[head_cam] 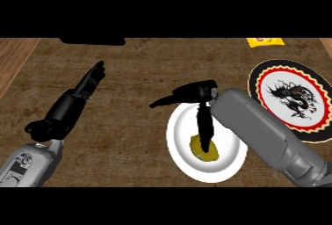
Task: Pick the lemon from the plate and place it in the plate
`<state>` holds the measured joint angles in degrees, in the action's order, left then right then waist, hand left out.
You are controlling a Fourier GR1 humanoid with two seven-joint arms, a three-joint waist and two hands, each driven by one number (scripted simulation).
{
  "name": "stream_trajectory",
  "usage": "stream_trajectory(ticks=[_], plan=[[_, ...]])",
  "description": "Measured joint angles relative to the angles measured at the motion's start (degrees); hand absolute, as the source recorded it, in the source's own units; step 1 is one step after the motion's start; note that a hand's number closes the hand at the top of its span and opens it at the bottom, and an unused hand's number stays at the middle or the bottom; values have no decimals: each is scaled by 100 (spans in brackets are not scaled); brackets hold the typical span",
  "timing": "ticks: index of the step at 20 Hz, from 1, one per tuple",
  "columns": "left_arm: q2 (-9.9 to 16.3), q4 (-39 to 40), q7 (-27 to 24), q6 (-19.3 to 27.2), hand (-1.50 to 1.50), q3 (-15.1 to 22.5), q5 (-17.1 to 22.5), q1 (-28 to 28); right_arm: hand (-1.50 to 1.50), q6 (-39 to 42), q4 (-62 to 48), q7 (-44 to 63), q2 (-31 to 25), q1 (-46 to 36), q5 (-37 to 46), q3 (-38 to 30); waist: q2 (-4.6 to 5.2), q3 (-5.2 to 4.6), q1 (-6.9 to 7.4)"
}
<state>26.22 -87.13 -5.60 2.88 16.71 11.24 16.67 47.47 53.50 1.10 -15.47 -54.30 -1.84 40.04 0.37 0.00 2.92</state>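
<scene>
A yellow lemon [209,153] lies on a plain white plate [183,154] at the lower middle of the counter. My right hand [194,93] hangs over that plate, its fingers [205,127] pointing out to the left, and its thumb pointing down to the lemon. The hand is open, with nothing held. To the right sits a second plate [269,74], black-rimmed with red and white rings and a dragon picture. My left hand [88,83] rests open at the left, fingers straight and pointing away.
A yellow packet [265,41] lies at the far right edge. A black object [92,40] sits at the far left edge. The brown counter [130,132] meets a lighter wood strip [13,57] along its left side.
</scene>
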Motion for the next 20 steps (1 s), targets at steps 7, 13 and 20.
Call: stream_trajectory(ticks=[7,13,20], plan=[[94,-339,101,-83,0,-173,22,-301,-150,1265,-746,606,120,-604,-260,-46,-30,-3,-135],[96,-419,144,-182,0,-287,-14,-375,-150,1493,-1443,783,351,-1227,-42,14,-7,-3,-121],[16,-486,160,-270,0,-395,-139,-432,-150,1556,-2250,734,604,-1582,318,-72,11,-1,-122]])
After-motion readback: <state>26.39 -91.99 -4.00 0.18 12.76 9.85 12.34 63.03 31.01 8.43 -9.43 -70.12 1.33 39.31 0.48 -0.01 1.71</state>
